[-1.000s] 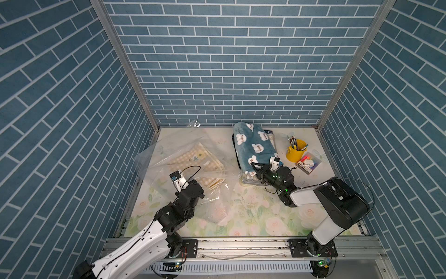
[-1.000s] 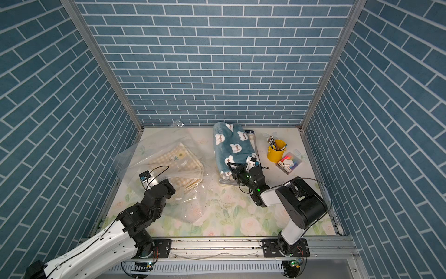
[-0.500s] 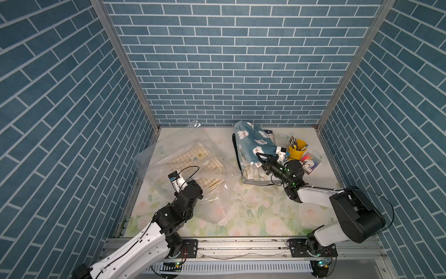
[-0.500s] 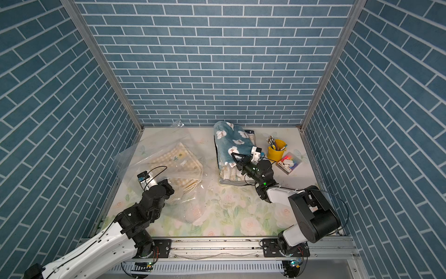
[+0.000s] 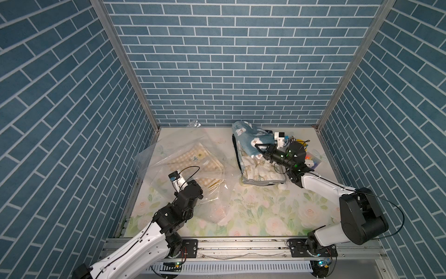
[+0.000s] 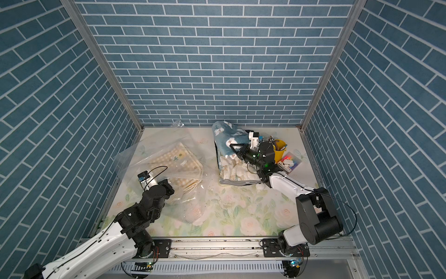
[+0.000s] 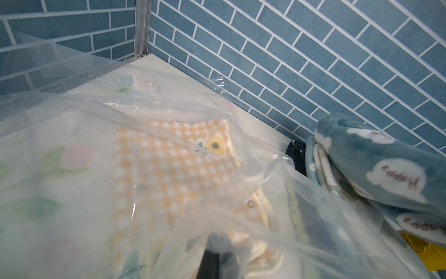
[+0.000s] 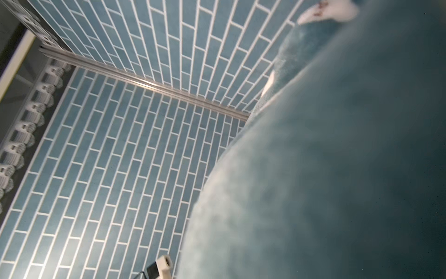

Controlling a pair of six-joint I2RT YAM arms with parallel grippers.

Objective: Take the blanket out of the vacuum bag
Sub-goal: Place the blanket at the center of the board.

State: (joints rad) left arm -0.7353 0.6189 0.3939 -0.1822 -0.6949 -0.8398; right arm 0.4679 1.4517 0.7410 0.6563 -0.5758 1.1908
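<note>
The vacuum bag (image 5: 169, 154) (image 6: 144, 154) (image 7: 79, 79) is a large clear crinkled sheet spread over the left of the table. A yellow checked blanket (image 5: 198, 157) (image 6: 175, 157) (image 7: 173, 166) lies inside it. My left gripper (image 5: 198, 194) (image 6: 170, 189) (image 7: 217, 244) is shut on a fold of the bag's film near the bag's front. At the back right, my right gripper (image 5: 261, 151) (image 6: 239, 150) is shut on a teal blanket with white clouds (image 5: 248, 140) (image 6: 226, 140) (image 7: 374, 157) (image 8: 337, 169) and holds its near edge lifted. The blanket hides the right fingers in the right wrist view.
Under the teal blanket lies a folded cream patterned blanket (image 5: 261, 175) (image 6: 237, 175) with a dark one beside it (image 7: 298, 154). A yellow pen cup (image 6: 280, 147) and a small clear box of coloured bits (image 6: 289, 163) stand behind the right arm. Blue brick walls close three sides.
My right gripper has risen and drawn back toward the rear wall, peeling the teal blanket's near edge up and uncovering the cream blanket. The left arm has barely moved.
</note>
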